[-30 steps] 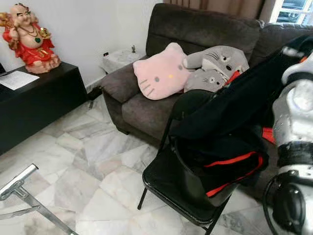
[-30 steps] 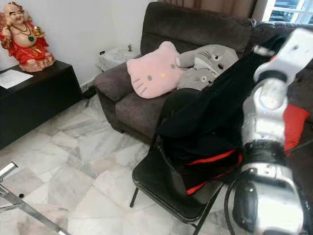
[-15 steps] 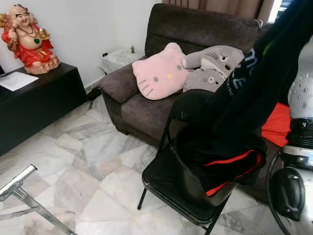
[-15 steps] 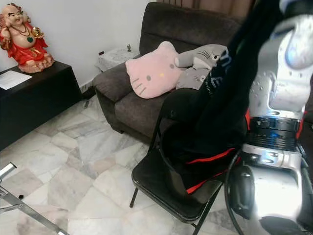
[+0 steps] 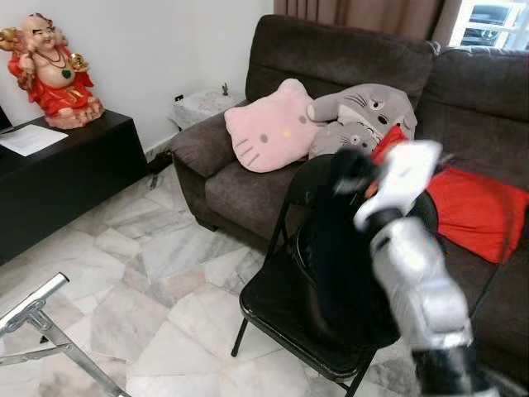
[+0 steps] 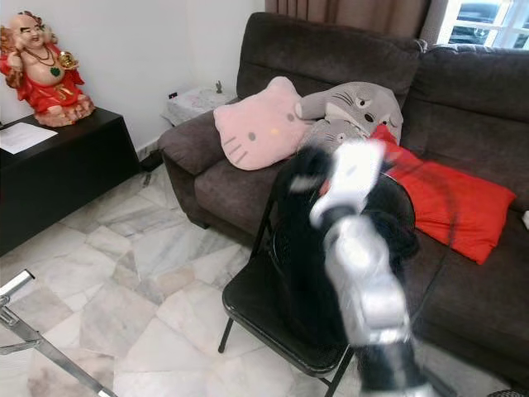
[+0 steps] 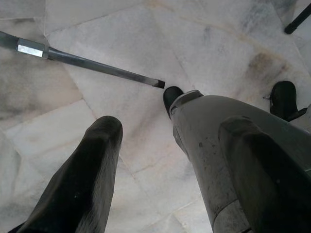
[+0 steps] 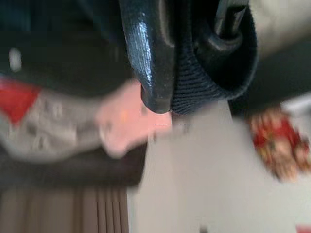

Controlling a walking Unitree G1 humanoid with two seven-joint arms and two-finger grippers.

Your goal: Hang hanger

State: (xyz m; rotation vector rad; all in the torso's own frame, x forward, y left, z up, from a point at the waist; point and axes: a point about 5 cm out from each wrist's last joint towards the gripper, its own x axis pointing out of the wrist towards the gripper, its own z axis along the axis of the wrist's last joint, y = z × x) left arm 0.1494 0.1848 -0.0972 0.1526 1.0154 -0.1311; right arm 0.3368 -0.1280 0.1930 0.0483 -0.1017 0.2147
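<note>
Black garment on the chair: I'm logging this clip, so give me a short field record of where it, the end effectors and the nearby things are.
garment: black garment draped over the folding chair
right end effector: right end effector raised above the chair, shut on dark knit fabric
left end effector: left end effector open, pointing down at the marble floor
sofa: pink cushion, grey cushion, red cushion
motion: right arm blurred

Right arm (image 5: 413, 265) over black garment (image 5: 343, 265) on folding chair (image 5: 281, 310), sofa (image 5: 347, 58) behind
</note>
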